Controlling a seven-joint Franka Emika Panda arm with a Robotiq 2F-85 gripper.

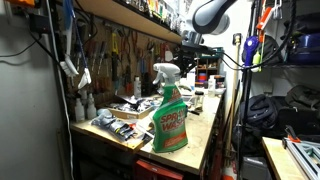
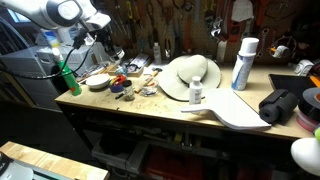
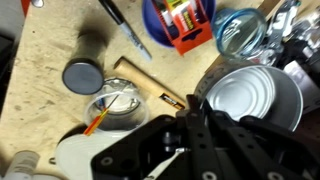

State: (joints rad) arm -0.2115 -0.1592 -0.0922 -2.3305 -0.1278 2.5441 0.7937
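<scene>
The room is dim and warm, lit from above the workbench. Its wooden top catches most of the light, while everything beneath the workbench drops into near black. In both exterior views the pictures are grainy and soft, and the wall behind the workbench is murky. In the wrist view the workbench top looks yellowish and smeared, the open tin glares silver, and the gripper is a dark, unfocused mass.

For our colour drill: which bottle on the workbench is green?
The trigger spray bottle at the bench's end; the tall can and the small bottle are pale, not green.
</scene>
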